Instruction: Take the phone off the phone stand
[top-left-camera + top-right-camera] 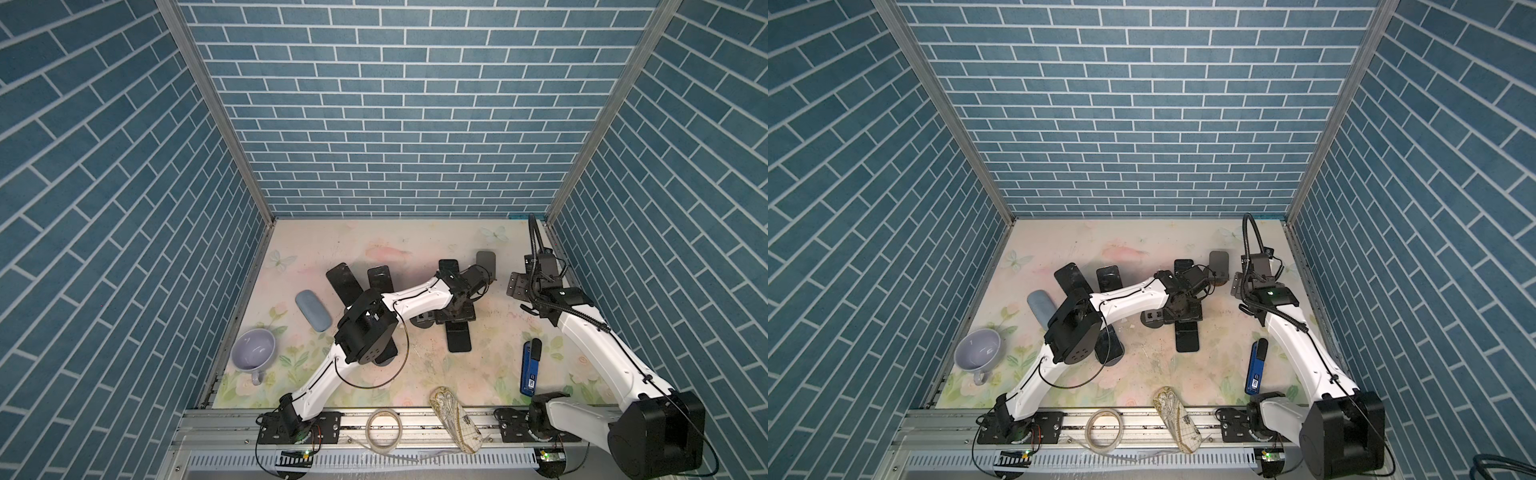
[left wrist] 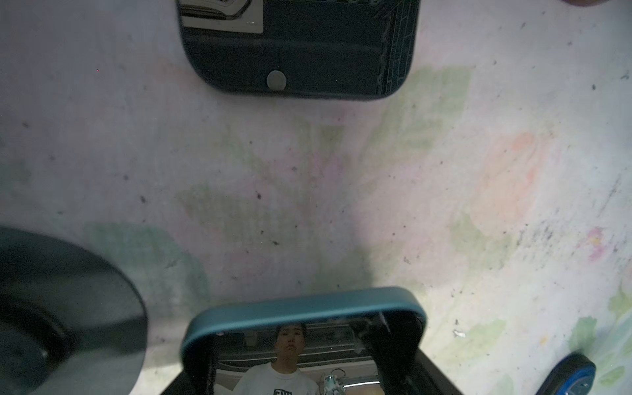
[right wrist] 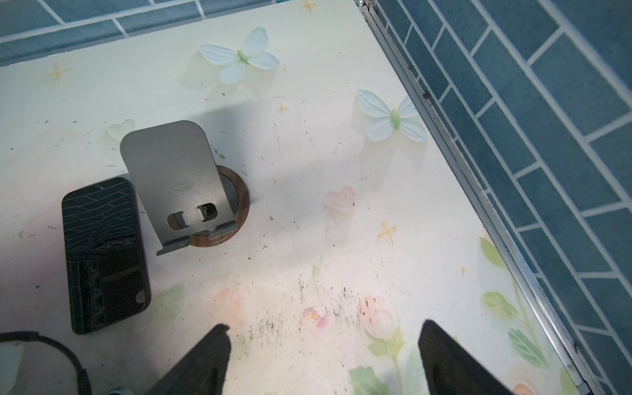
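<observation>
In the left wrist view a phone [image 2: 301,345] in a teal case, its dark screen mirroring the room, sits between the black fingers [image 2: 393,349] of my left gripper [image 2: 301,342], which is shut on it. In both top views that gripper [image 1: 457,301] points down beside a black phone stand [image 1: 461,316] at mid-table. The phone no longer rests on the stand. My right gripper [image 3: 325,338] is open and holds nothing. It hovers over bare table at the right [image 1: 517,289], near an empty grey stand on a round wooden base [image 3: 191,184].
Several dark phones lie flat on the table [image 1: 345,282] [image 1: 459,338] [image 3: 106,253]. A round dark stand base [image 2: 51,307] sits beside the held phone. A lilac cup [image 1: 253,349], grey-blue case [image 1: 312,311], blue device [image 1: 530,368], patterned case [image 1: 455,417] and tape ring [image 1: 384,428] lie around.
</observation>
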Tool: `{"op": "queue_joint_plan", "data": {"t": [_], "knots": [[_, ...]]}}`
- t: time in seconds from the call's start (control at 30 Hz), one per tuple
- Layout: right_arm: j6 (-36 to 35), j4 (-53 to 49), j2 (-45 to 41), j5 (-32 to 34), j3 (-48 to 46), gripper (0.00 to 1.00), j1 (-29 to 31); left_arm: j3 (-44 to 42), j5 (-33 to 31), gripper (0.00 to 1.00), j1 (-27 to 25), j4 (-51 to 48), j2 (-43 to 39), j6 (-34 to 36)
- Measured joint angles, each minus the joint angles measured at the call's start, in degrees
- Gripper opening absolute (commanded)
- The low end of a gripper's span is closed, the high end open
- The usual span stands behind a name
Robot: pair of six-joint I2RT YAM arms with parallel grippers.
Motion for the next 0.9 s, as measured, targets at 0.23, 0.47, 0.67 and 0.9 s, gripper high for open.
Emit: {"op": "queue_joint_plan", "data": {"t": [0.23,0.47,0.67,0.9], "knots": [[0.0,0.0,0.0,0.0,0.0,0.87,0.0,0.0,0.7,0.67,0.1,0.1,0.0,0.2],[0.0,0.0,0.0,0.0,0.0,0.88,0.0,-0.3,1.2,0.69,0.3,1.1,0.0,0.3],[0.0,0.0,0.0,0.0,0.0,0.87,0.0,-0.5,1.2,0.70,0.4,1.6,0.0,0.5],[0.0,0.0,0.0,0.0,0.0,0.87,0.0,-0.5,1.3,0.73,0.4,1.7,0.0,0.5]]}}
